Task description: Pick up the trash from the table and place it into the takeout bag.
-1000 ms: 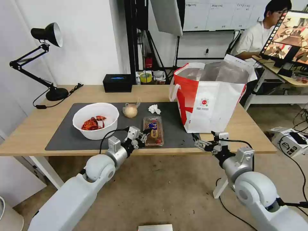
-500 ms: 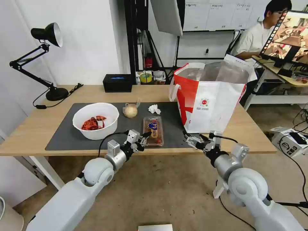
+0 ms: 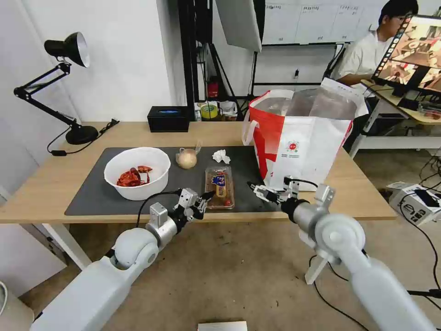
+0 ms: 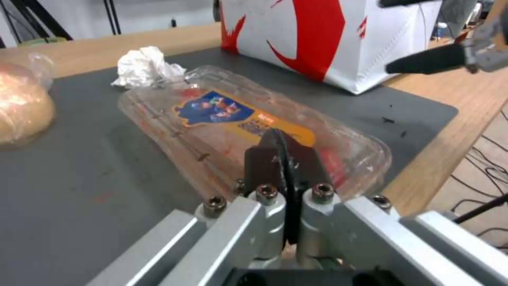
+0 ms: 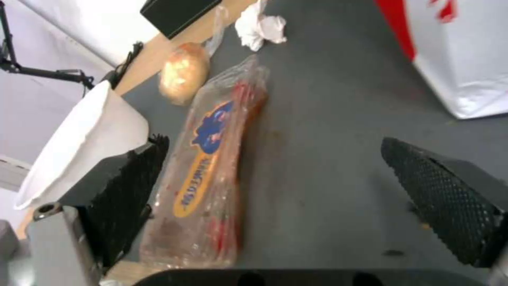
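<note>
The clear tray [image 3: 219,186] is being approached by the wide-spread right gripper [image 3: 257,191]; the left gripper [image 3: 205,198], pressed closed, waits beside it. Next, the tray must be straddled.

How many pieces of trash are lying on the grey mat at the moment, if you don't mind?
4: bowl at the left, bagged ball and tissue at the back, clear tray near the front edge.

Two arms: white shells, rounded joints, silver cylindrical wrists with small square camera blocks. Black cables loop along each forearm. Left gripper [image 3: 203,198]: brushed aluminium bars, four hex screws, flat black fingers. Right gripper [image 3: 257,190]: black fingers with dimpled mesh pads [image 5: 439,198].
</note>
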